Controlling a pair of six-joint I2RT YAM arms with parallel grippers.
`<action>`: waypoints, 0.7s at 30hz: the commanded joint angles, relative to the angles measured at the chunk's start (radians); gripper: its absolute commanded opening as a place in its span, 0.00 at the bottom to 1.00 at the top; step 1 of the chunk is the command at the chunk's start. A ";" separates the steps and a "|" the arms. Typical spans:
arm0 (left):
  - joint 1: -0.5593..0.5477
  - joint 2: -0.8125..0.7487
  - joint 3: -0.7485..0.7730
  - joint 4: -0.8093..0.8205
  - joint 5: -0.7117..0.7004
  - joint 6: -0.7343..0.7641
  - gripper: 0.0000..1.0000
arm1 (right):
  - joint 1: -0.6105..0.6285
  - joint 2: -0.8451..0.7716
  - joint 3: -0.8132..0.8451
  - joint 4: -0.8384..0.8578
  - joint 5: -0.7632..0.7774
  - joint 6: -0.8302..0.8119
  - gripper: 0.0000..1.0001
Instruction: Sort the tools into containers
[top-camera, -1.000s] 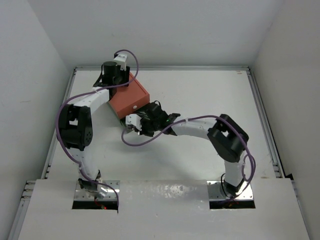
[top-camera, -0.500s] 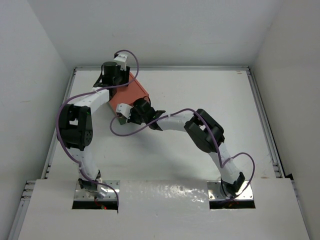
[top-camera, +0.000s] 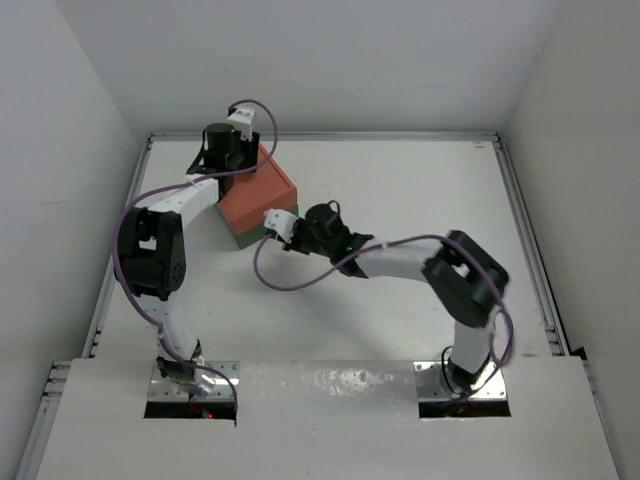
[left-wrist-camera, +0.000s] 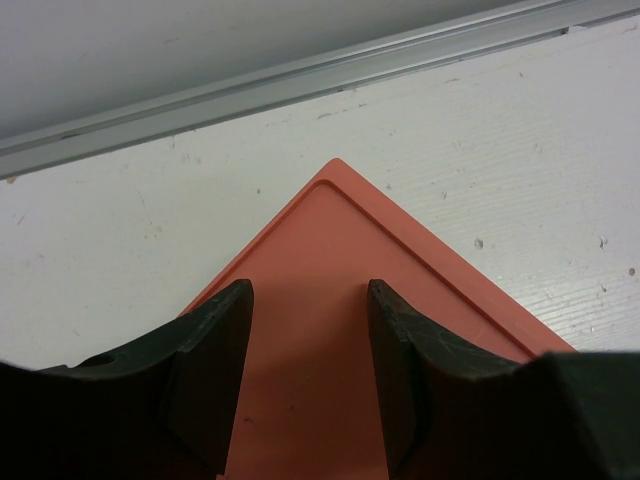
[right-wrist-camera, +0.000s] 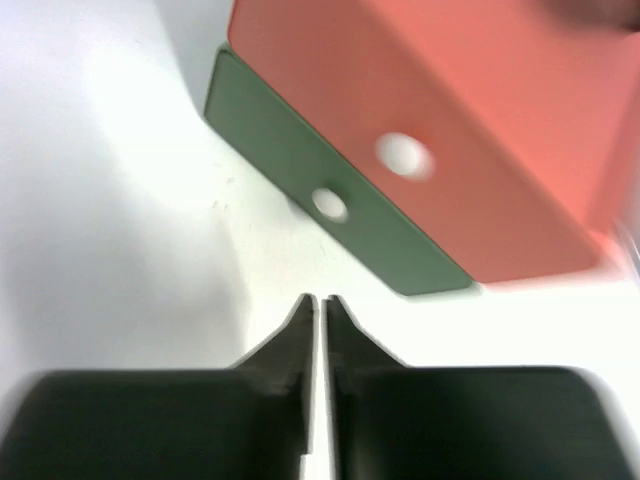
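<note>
The small box has an orange-red upper drawer (top-camera: 262, 188) and a dark green lower drawer (top-camera: 246, 238). Both fronts look closed. In the right wrist view each front has a white knob, on the orange-red drawer (right-wrist-camera: 403, 155) and on the green drawer (right-wrist-camera: 330, 203). My left gripper (top-camera: 228, 160) is open over the box's orange top (left-wrist-camera: 330, 300), with one finger (left-wrist-camera: 215, 350) on each side of the view. My right gripper (right-wrist-camera: 320, 300) is shut and empty, a short way in front of the green drawer; it also shows in the top view (top-camera: 292, 232). No wrenches or hex keys are in view.
The white table (top-camera: 400, 190) is bounded by a metal rail at the back (left-wrist-camera: 300, 75) and on both sides. The box sits at the back left, near the left rail. A purple cable (top-camera: 290, 280) loops under my right arm.
My right gripper went up to the drawer fronts, then drew back to the right, away from the box. My left gripper has stayed on top of the box.
</note>
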 joint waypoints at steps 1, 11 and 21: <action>0.013 0.098 -0.068 -0.352 -0.022 0.044 0.47 | -0.015 -0.288 -0.114 0.005 -0.093 0.021 0.12; 0.016 0.095 0.029 -0.418 -0.012 0.032 0.47 | -0.670 -0.434 0.034 -0.936 0.198 0.611 0.99; 0.142 -0.118 0.119 -0.456 -0.281 -0.048 0.68 | -0.860 -0.472 -0.032 -0.970 0.238 0.748 0.99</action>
